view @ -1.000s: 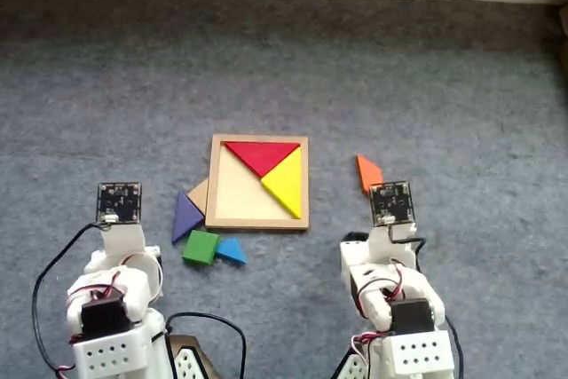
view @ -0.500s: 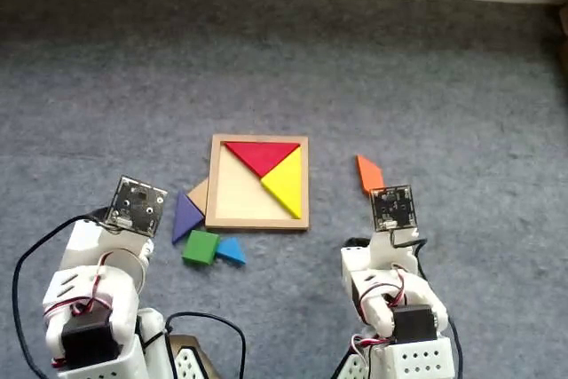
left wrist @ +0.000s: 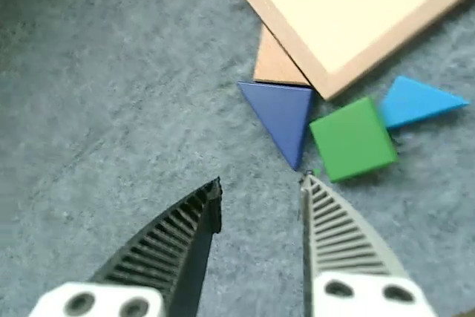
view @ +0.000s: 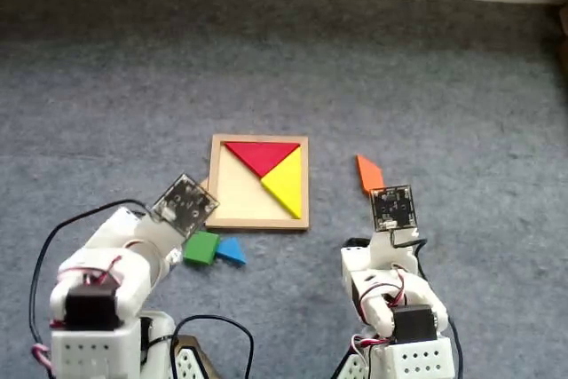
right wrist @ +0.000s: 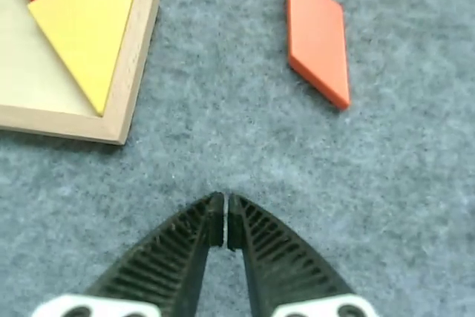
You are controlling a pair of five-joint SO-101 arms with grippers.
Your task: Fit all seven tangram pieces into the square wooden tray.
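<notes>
From the high view, the square wooden tray (view: 258,223) sits mid-counter on the grey felt, holding the red triangle (view: 260,155) and the yellow triangle (view: 286,184). Its left and lower part is bare. The orange parallelogram (view: 369,174) lies alone off the tray's right side, with open felt all round it.

In the left wrist view, my left gripper (left wrist: 260,182) hangs with its jaws parted above the felt, just short of the purple triangle (left wrist: 286,116). That triangle crowds the green square (left wrist: 352,139) and the tan triangle (left wrist: 276,64), which lies against the tray rim (left wrist: 279,24). The blue triangle (left wrist: 415,100) sits beside the square. I judge these pieces thin, stiff, light and smooth, so I'd pinch across opposite edges. The purple one's outer edge has the room.

In the right wrist view, my right gripper (right wrist: 225,200) is closed on nothing, between the tray corner and the parallelogram. I'd take the parallelogram across its long edges.
</notes>
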